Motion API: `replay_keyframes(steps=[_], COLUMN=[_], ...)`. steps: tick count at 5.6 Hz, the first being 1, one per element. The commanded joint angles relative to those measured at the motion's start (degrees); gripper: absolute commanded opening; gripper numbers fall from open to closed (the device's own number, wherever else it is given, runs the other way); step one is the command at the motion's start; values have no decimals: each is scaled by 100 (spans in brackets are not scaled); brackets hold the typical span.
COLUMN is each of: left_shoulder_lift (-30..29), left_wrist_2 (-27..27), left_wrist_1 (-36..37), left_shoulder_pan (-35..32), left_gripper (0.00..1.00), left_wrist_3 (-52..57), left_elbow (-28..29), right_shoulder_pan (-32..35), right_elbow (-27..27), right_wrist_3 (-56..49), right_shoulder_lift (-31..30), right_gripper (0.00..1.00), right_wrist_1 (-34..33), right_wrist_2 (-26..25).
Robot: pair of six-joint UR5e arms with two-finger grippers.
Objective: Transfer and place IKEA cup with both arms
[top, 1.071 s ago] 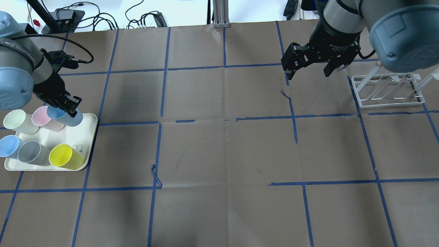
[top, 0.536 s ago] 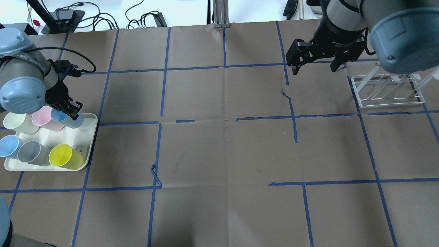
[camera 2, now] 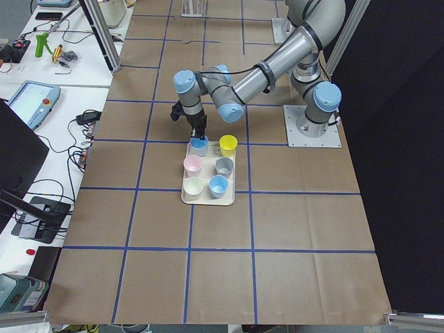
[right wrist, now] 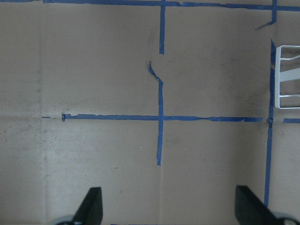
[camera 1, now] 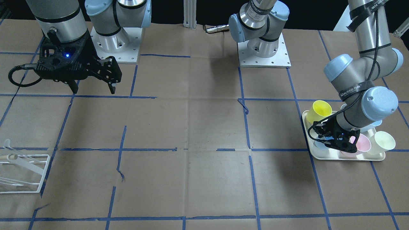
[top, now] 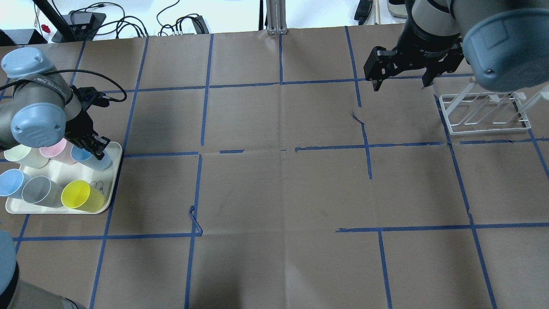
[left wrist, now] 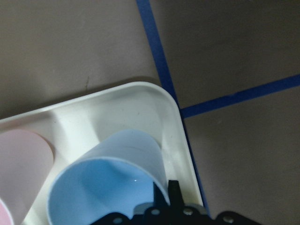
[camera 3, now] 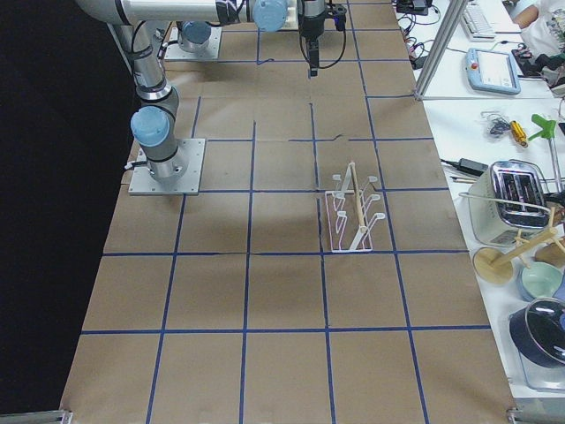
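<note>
The IKEA cup [top: 101, 159], pale blue, stands upright at the far right corner of the cream tray [top: 64, 171]. It also shows in the left wrist view [left wrist: 117, 159], standing on the tray [left wrist: 140, 103]. My left gripper [top: 96, 148] is shut on its rim, one finger [left wrist: 173, 194] outside the wall. From the front, the gripper [camera 1: 338, 143] hides most of the cup. My right gripper [top: 401, 83] is open and empty, high over the far right of the table, also seen from the front [camera 1: 94, 89].
The tray also holds a yellow cup [top: 79, 195], a grey cup [top: 40, 191], a sky-blue cup [top: 10, 182], a pink cup [top: 53, 150] and a pale green cup [top: 19, 154]. A white wire rack [top: 484, 113] stands at the far right. Brown paper with blue tape lines covers the table.
My left gripper and the blue cup have shifted a little right and nearer over the tray corner, and the left elbow swung in. My right gripper moved farther back and right, still open.
</note>
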Motion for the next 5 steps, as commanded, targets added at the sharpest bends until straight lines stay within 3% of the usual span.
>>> replay_keyframes(steps=[1,2,3,4,5], left_shoulder_lift=[38,230,484,834,1047], left_wrist_2=[15,15,-63,-586,-704], left_wrist_1=[-310,-783,-1954,-2784,-3018], left_shoulder_pan=[0,-34,-174,-576,-1232], left_gripper=[98,99,98,98,99], left_wrist_3=[14,6,-230,-1137,-2190], left_elbow=[116,379,955,1501,1811], right_shoulder_pan=[-10,-10,-10,-10,-10], right_elbow=[0,8,43,26,17], right_wrist_3=[68,59,59,68,76], right_shoulder_lift=[7,7,7,7,7], right_gripper=[100,100,100,100,100], right_wrist_1=[64,4,-14,-14,-23], right_wrist_2=[202,211,167,149,132])
